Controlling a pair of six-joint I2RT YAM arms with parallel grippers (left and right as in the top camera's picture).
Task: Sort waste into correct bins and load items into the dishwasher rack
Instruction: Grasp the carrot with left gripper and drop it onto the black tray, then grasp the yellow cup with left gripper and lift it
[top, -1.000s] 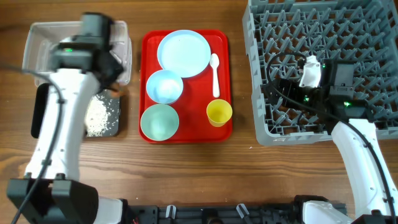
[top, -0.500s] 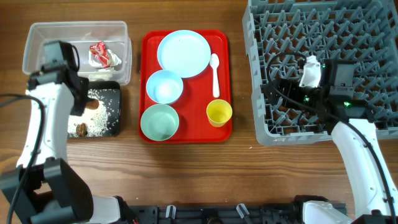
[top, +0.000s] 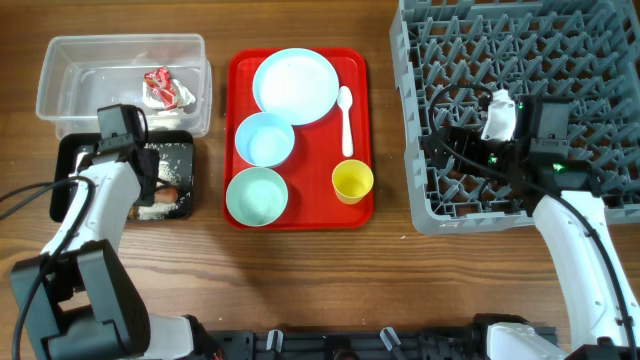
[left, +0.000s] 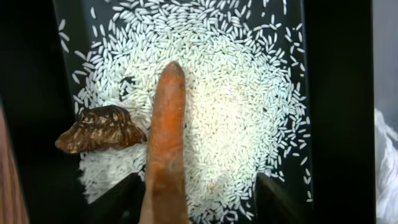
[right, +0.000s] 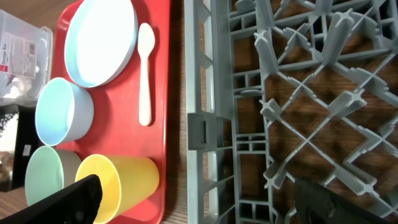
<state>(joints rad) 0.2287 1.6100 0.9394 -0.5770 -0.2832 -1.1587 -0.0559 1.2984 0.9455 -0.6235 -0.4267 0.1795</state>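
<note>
Left arm (top: 100, 195) shifted above black tub (top: 70, 150), wooden table (top: 320, 285).

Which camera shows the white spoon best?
The right wrist view: the white spoon lies whole and large on the red tray, beside the plate. Overhead shows it too, only smaller. The left wrist view misses it.

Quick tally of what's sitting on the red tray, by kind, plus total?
plate: 1
bowls: 2
cup: 1
spoon: 1
Total on the red tray: 5
</note>
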